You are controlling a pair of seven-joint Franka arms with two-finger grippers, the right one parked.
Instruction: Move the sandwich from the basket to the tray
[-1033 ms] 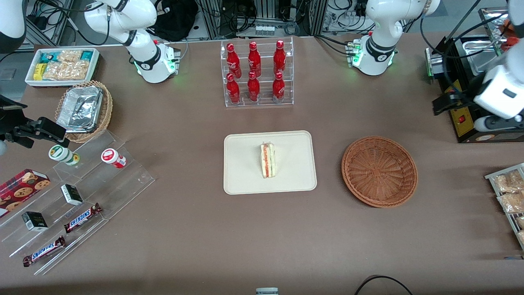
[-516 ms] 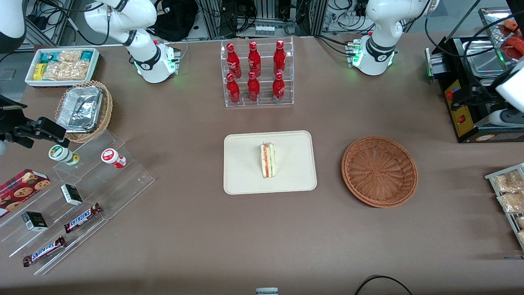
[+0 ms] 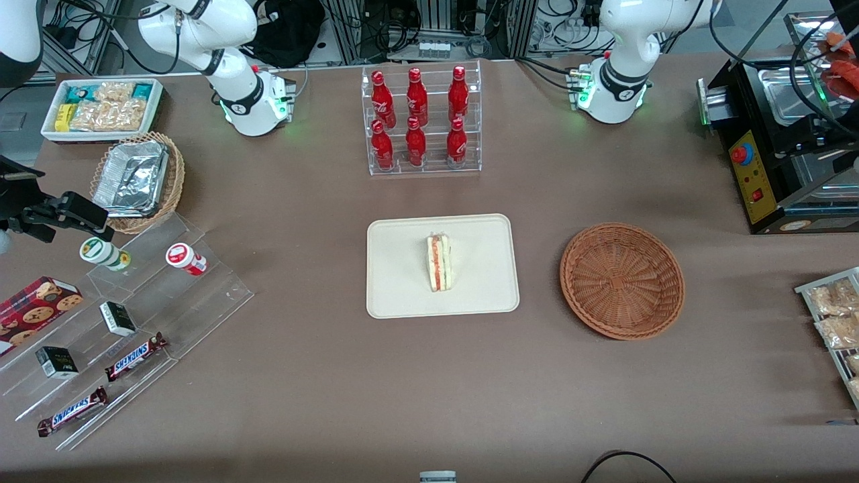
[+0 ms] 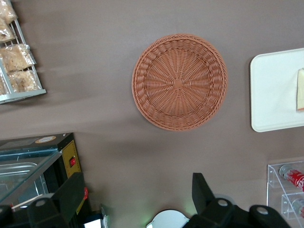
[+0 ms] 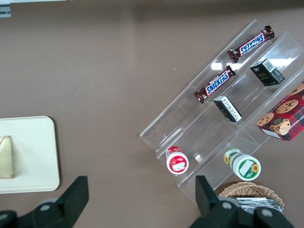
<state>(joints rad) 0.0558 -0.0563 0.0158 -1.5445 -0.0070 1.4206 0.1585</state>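
The front view looks steeply down over the whole table. The left wrist view looks straight down from high above the gripper [image 4: 137, 199], whose fingers stand apart, sharing the basket [image 3: 622, 280] and tray [image 3: 396, 295] edge.

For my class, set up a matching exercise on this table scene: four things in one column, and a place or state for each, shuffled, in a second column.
Things:
1. sandwich
2. basket
3. tray
4. claw

Place or state:
A. holds nothing
B. lies on the tray
C. open, high above the table near the basket
D. sits between the basket and the clear stepped stand

Pairs: 1-B, 2-A, 3-D, 4-C
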